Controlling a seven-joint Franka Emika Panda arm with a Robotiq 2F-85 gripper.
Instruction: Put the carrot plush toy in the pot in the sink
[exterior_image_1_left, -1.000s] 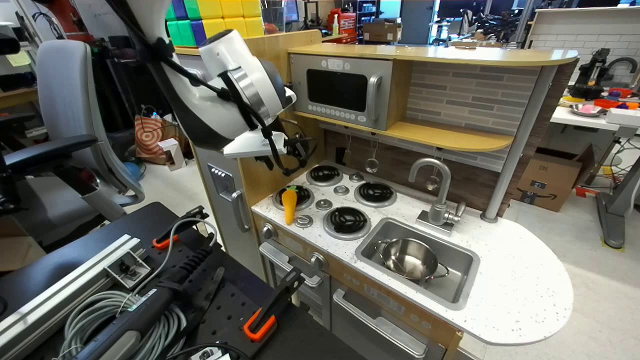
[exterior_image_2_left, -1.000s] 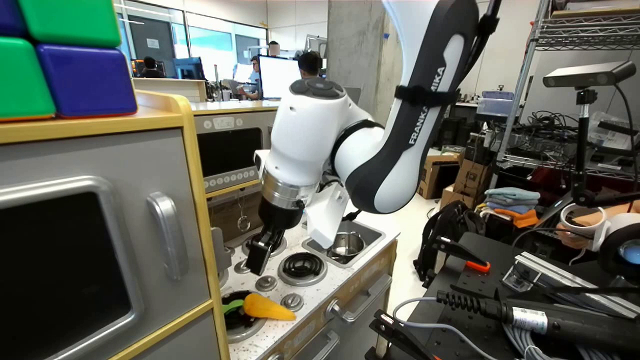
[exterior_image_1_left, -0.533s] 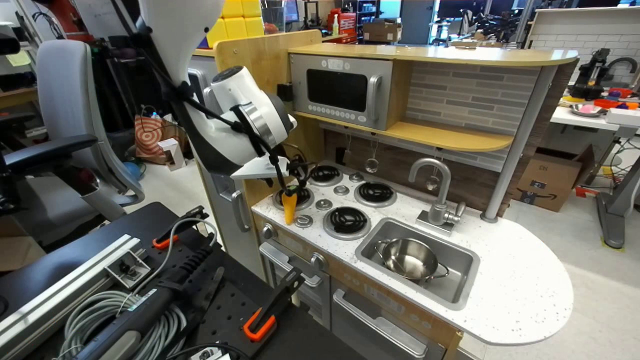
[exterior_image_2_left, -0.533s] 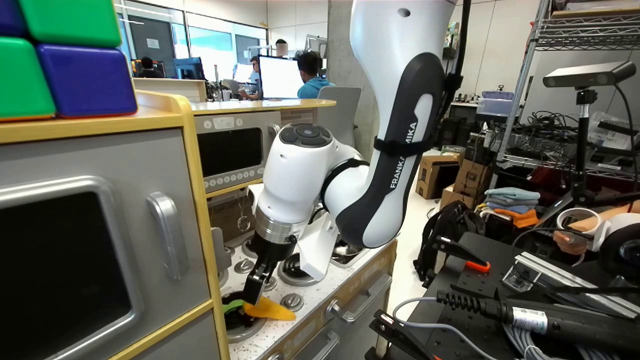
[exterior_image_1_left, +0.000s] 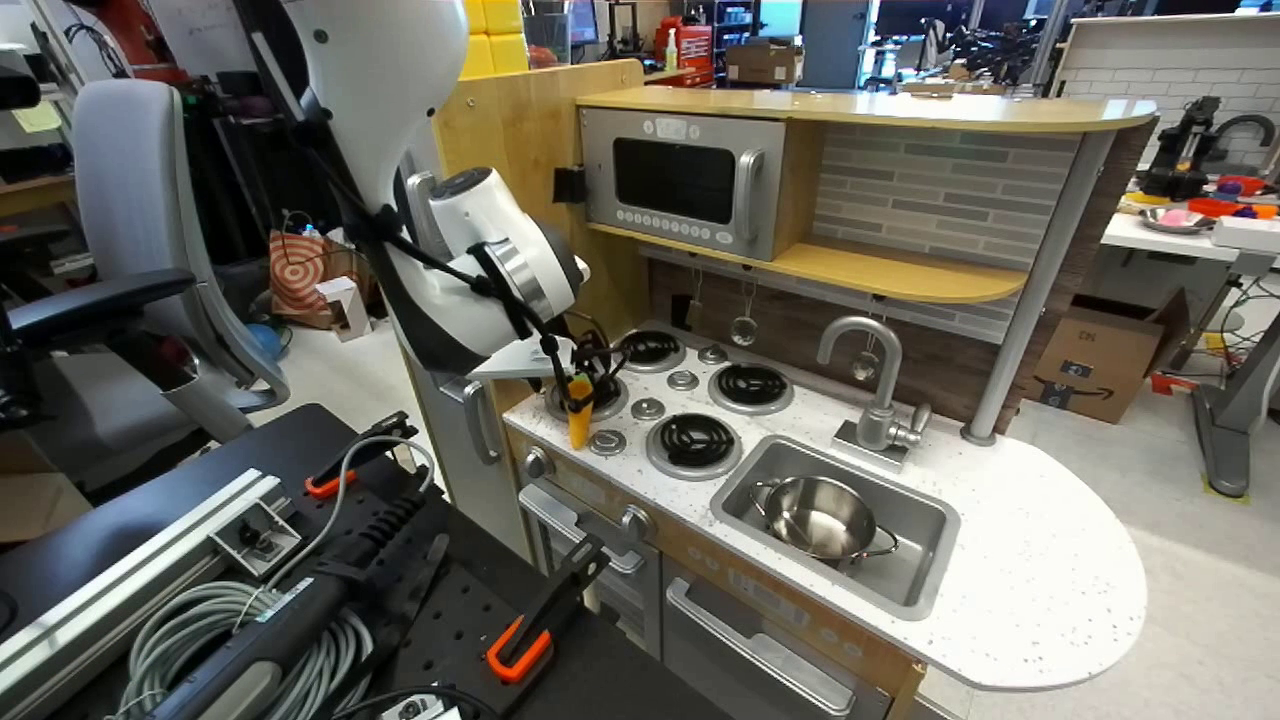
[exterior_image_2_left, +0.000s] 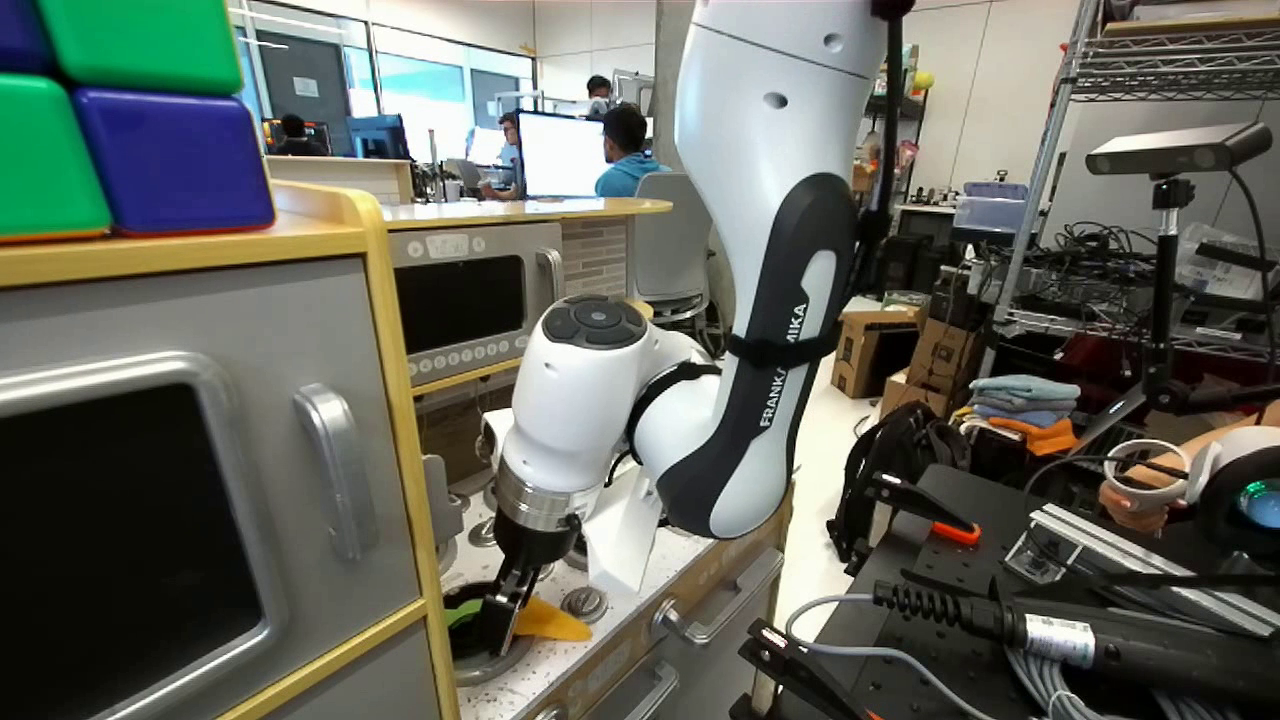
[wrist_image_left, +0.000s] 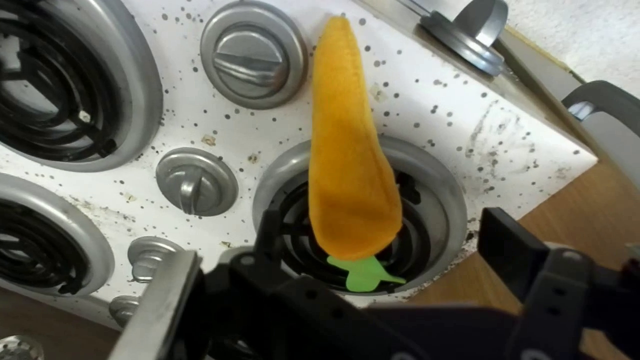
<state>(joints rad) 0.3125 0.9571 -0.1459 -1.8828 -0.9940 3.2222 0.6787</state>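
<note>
The carrot plush toy (exterior_image_1_left: 579, 430) lies across a front burner, its green leaf over the coils and its orange tip on the white counter. It also shows in an exterior view (exterior_image_2_left: 552, 622) and in the wrist view (wrist_image_left: 350, 150). My gripper (wrist_image_left: 382, 222) is open, its fingers on either side of the toy's thick leafy end, apart from it. In both exterior views the gripper (exterior_image_1_left: 592, 385) (exterior_image_2_left: 498, 620) is low over that burner and partly covers the toy. The silver pot (exterior_image_1_left: 820, 515) stands in the grey sink (exterior_image_1_left: 915, 580); the arm hides both in an exterior view.
Several burners (exterior_image_1_left: 695, 443) and knobs (exterior_image_1_left: 648, 409) surround the toy. A wooden side panel (exterior_image_1_left: 520, 150) rises close beside the gripper. The microwave shelf (exterior_image_1_left: 690, 180) hangs above the counter's back. The curved faucet (exterior_image_1_left: 880, 380) stands behind the sink.
My arm has come down, bringing the gripper from above the stove to the toy's leafy end. The toy and the pot have not moved.
</note>
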